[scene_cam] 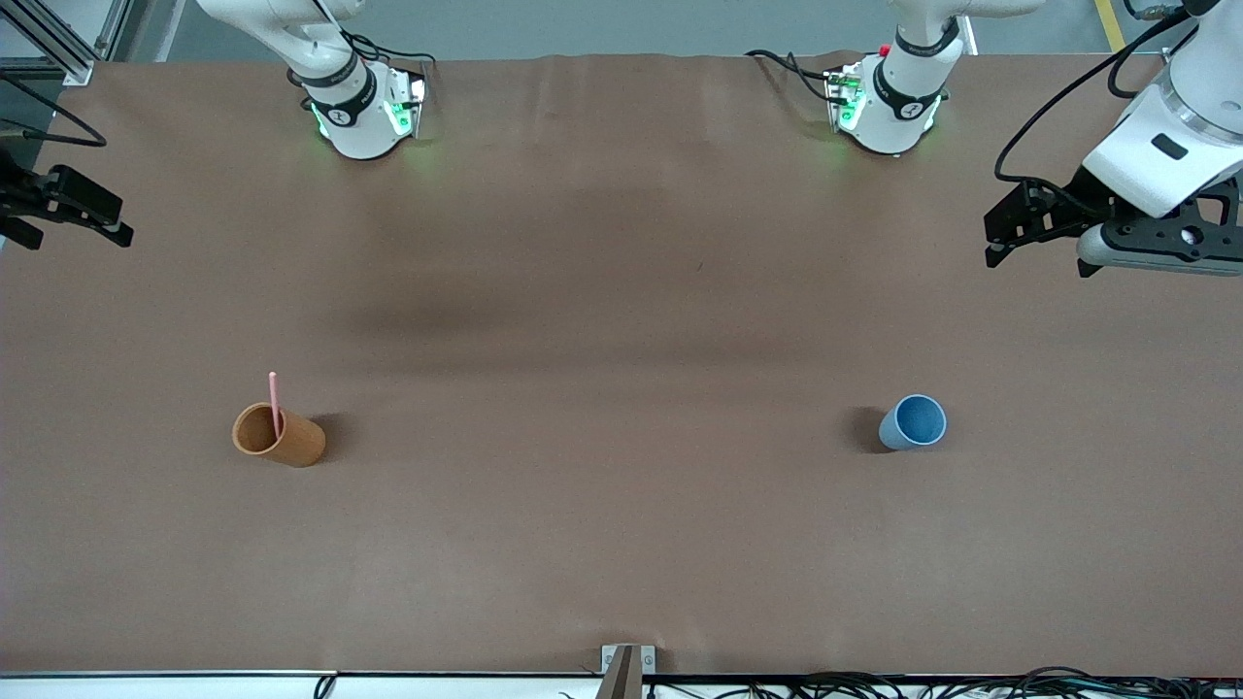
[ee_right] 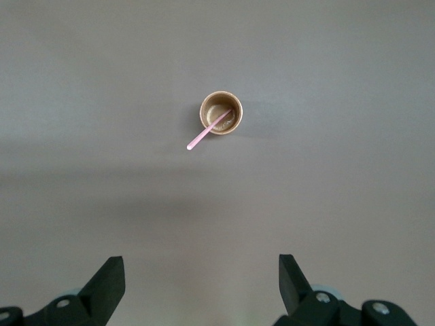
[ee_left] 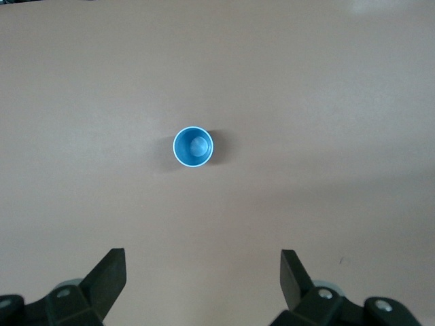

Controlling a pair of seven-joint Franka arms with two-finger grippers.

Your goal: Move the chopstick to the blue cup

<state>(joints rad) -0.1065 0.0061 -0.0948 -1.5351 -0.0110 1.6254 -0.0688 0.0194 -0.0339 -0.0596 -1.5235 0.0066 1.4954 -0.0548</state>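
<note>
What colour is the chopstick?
Pale pink chopstick, clearest in the right wrist view.

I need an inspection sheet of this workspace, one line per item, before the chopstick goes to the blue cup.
Surface: brown table, a few creases.
Job's things: chopstick stands in the orange cup toward the right arm's end; blue cup upright, nothing in it, toward the left arm's end.
Clutter: nothing seen.
Grippers: left gripper over the blue cup's end, jaws open, holding nothing; right gripper at the table's edge, jaws open, holding nothing.
Cables: along the table's near edge and at the arms' bases.
Surroundings: grey floor.
</note>
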